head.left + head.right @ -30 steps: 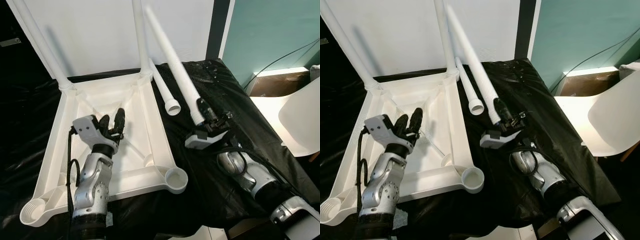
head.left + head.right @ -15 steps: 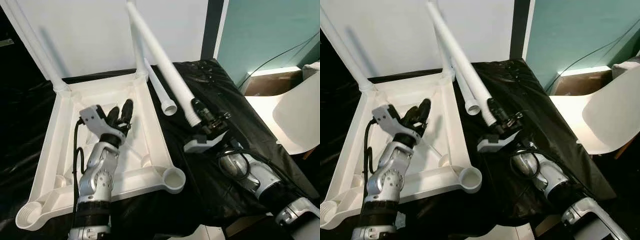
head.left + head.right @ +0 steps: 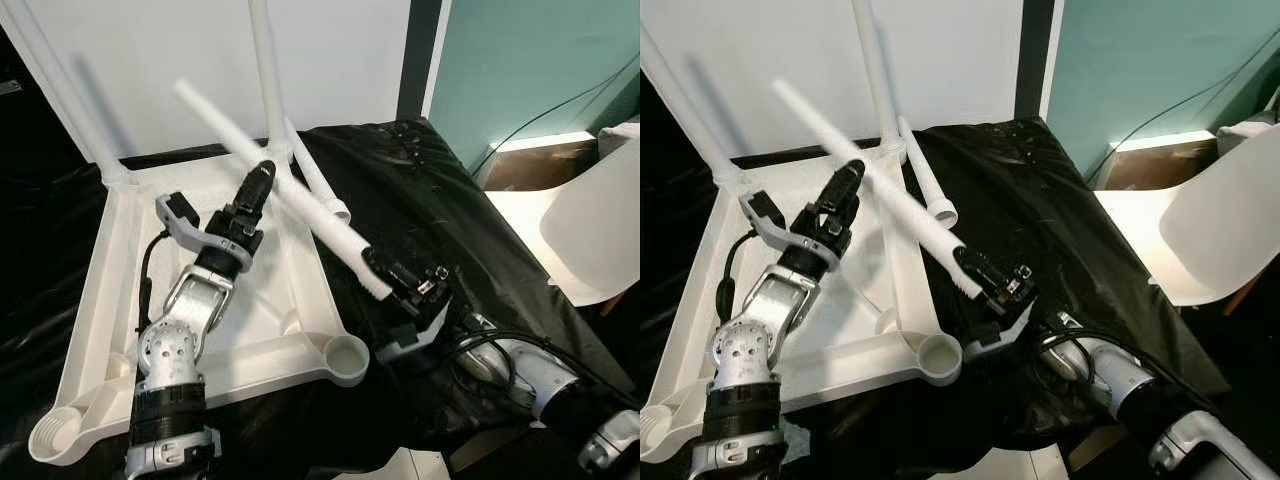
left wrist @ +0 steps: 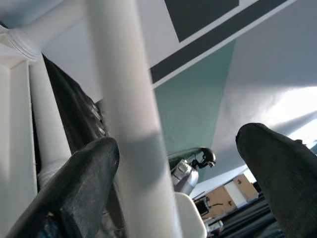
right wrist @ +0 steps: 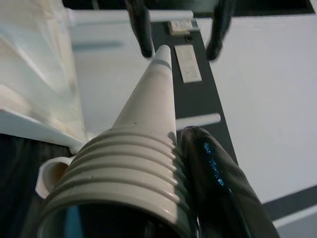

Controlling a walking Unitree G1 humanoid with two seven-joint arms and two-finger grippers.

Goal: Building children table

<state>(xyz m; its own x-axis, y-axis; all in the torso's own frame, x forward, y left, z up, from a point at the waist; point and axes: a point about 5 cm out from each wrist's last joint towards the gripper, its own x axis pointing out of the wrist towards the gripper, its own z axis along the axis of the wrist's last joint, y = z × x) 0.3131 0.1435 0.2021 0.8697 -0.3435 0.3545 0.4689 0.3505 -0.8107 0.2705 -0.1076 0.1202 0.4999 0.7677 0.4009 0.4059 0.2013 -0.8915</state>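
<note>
I've got a smooth white plastic table leg (image 3: 300,195) with a ribbed screw end, glossy crinkled black plastic sheeting (image 3: 430,190), and matte black rubbery fingers (image 4: 86,171).

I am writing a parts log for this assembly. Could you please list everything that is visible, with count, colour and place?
Table top: one, white, upside down on the black cover.
Fitted legs: two, white, standing up from the far corners.
Held leg: one, white, slanting above the table top.
Loose leg: one, white, lying on the cover by the table top's right edge.
Black cover: one, under everything.
Chair: one, white, far right.
Left gripper: open, fingers either side of the held leg.
Right gripper: shut on the held leg's threaded end.
</note>
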